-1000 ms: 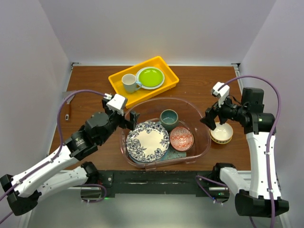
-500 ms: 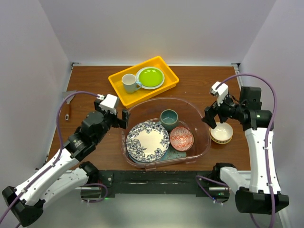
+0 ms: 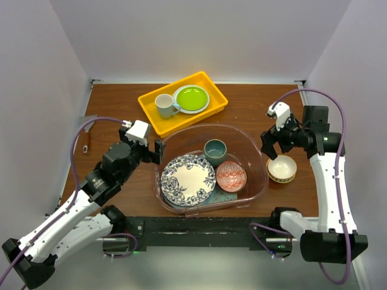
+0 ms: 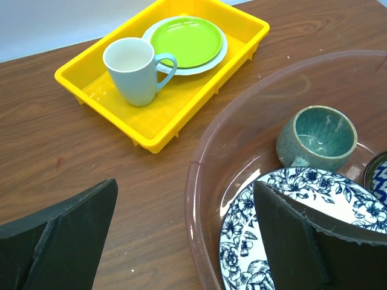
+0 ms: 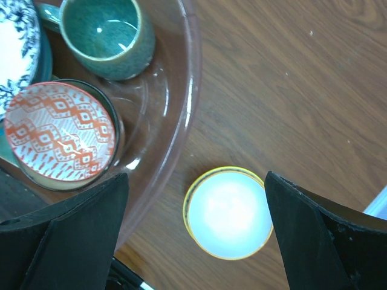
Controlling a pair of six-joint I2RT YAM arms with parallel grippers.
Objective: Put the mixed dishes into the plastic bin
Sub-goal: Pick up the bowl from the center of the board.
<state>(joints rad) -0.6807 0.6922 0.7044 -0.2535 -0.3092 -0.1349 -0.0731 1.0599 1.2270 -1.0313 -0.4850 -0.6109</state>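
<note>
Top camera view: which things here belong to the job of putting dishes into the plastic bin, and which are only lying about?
Job: plastic bin; blue-floral plate, dark teal mug and red-patterned bowl, already inside it; tan bowl, on the table beside the bin.

Lying about: yellow tray, holding the white mug and lime-green plate.

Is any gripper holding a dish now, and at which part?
Nothing is held. The left gripper is open well above the left rim of the plastic bin; the right gripper is open above the tan bowl, not touching it.
</note>
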